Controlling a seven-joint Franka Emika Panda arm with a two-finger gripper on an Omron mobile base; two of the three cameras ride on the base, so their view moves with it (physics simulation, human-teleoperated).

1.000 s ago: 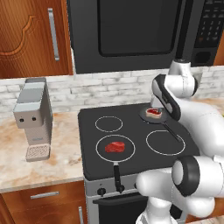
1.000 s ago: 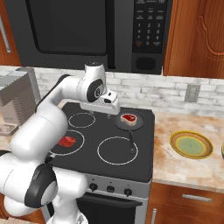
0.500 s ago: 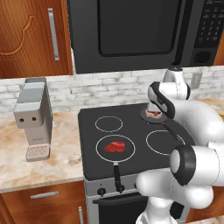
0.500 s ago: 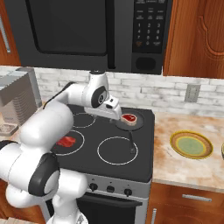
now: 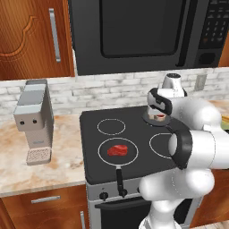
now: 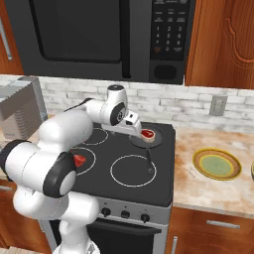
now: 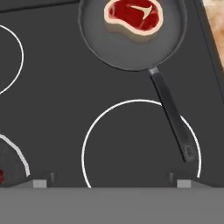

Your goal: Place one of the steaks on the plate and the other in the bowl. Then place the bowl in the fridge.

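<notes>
The gripper [image 6: 135,122] hangs over the far right part of the stove [image 6: 124,168], just left of a dark frying pan [image 7: 131,39], with its jaws spread wide and nothing between them. In the hand view only the two small finger tips [image 7: 41,181] peek up at the bottom edge, far apart, so the fingers themselves are mostly cut off.

One steak [image 7: 133,14] lies in that pan on the far right burner; in the hand view its top edge runs out of the picture. In the left base view this steak [image 5: 159,117] is half hidden behind the arm's wrist and hard to make out. The pan's long handle [image 7: 171,114] points toward the near side of the stove, crossing the rim of the near right burner ring.

The second steak [image 5: 117,150] lies on the near left burner, in what looks like another dark pan whose handle [image 5: 119,180] reaches over the stove's near edge. In the right base view the arm's elbow covers most of it, leaving a small red corner [image 6: 80,159].

A green and yellow plate [image 6: 217,164] rests on the counter right of the stove, well apart from both steaks.

Since a second ago, the arm has swung lower and closer to the far pan, and the jaws have stayed wide. Both steaks lie where they were.
</notes>
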